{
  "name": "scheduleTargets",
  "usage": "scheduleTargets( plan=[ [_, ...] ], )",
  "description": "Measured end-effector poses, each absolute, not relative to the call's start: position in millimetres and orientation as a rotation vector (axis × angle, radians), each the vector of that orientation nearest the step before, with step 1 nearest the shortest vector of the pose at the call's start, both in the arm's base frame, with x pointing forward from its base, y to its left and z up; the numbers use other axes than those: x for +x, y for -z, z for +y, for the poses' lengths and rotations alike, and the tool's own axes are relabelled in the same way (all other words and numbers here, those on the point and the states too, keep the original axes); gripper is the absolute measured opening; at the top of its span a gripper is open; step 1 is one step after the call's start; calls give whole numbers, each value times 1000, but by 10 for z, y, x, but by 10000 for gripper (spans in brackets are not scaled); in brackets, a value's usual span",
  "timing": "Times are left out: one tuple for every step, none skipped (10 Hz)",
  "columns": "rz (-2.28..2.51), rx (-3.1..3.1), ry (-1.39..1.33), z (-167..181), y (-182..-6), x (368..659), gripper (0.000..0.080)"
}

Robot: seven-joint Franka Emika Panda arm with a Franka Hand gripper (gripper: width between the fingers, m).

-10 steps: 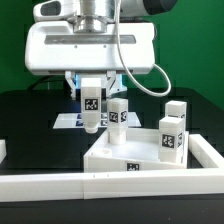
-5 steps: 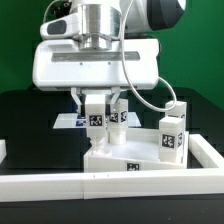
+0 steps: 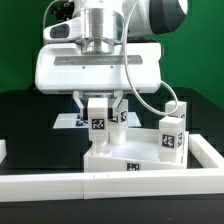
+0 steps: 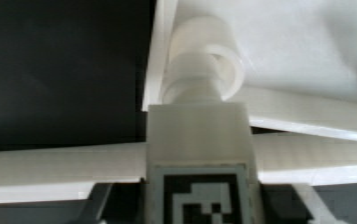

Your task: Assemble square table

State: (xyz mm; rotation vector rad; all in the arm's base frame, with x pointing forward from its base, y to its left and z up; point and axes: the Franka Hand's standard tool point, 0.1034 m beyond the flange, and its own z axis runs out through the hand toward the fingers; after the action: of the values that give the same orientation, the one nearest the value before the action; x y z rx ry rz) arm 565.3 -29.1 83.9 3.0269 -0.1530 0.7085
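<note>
Gripper (image 3: 99, 112) hung at a slant from the arm, fingers clamped on 1 upright tagged leg (image 3: 99, 122), its base at the square slab (image 3: 125, 152); 3 more legs (image 3: 172, 133) stood on that slab.

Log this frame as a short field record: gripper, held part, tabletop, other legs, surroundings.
gripper: gripper shut on leg
held part: leg, upright, low over the slab's near left corner; whether seated cannot be told
tabletop: square slab flat on the table
other legs: second leg just behind the held one; third and fourth legs upright at the exterior view's right
surroundings: border bars in front
</note>
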Motion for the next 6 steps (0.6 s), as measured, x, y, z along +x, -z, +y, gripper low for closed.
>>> scheduleTargets(
  plan=[
    [-153,3027,-708,-292,-836,5652,288],
    [-153,3026,-705,-294,-821,5647,288],
    [-152,3004,-735,-311,-816,5669,288],
    [-148,2986,-760,-306,-809,5682,288],
    [-144,2987,-753,-291,-765,5667,288],
    [-144,2988,-748,-290,-744,5657,288]
  ],
)
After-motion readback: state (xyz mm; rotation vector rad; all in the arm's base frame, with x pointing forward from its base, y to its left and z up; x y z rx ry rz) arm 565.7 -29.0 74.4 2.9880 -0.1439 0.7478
